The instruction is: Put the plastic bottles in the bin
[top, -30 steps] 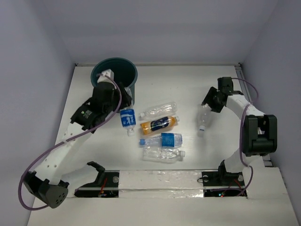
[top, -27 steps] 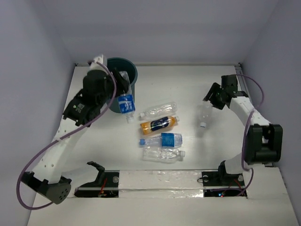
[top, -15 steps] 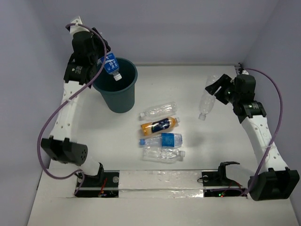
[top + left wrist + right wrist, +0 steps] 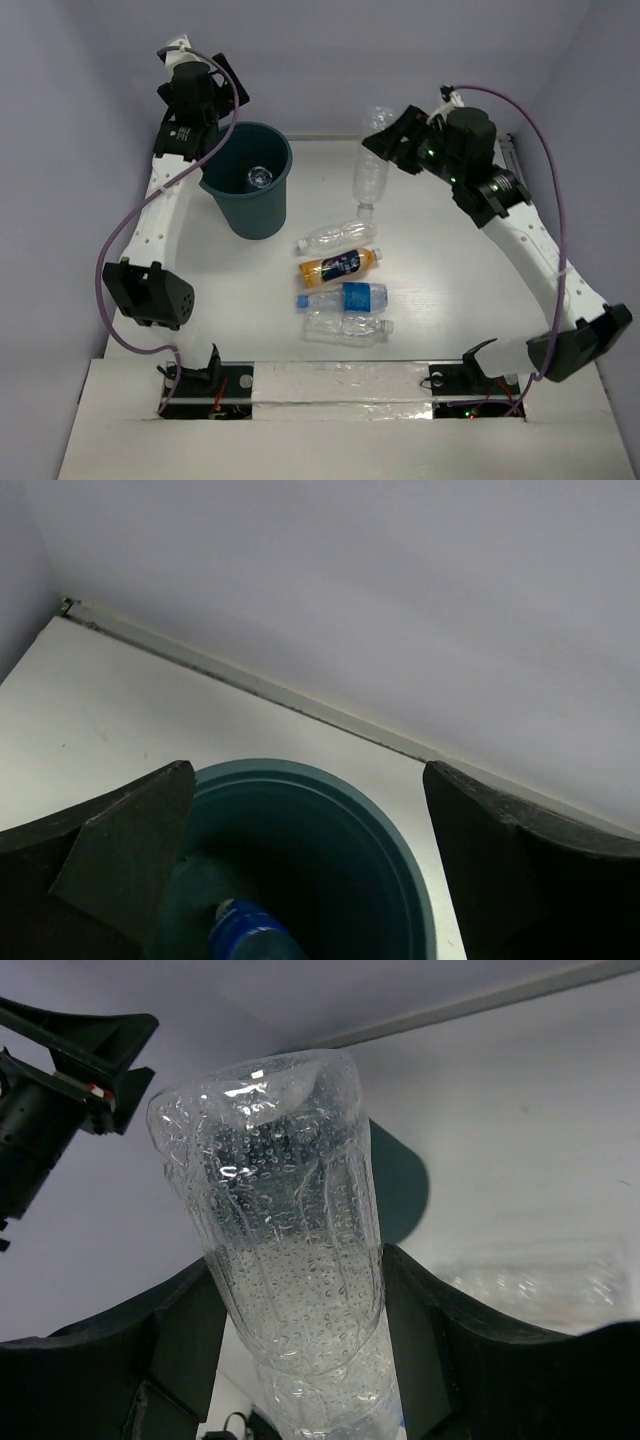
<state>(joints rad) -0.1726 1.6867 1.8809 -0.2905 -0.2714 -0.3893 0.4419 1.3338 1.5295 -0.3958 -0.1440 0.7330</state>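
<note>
Your right hand (image 4: 295,1310) is clamped on the fat upper end of a clear bottle (image 4: 369,172), which hangs neck-down in the air, well short of the bin (image 4: 257,208). The droplet-covered plastic could slip or swing out of that grip on the way over and land among the 4 bottles (image 4: 340,264) lying on the bench (image 4: 450,290). Your left hand (image 4: 305,840) stands wide open and empty right over the bin, with 1 blue-labelled bottle (image 4: 245,935) lying inside, so if the 2 hands meet there the carried bottle could strike that hand or bounce off the rim.
</note>
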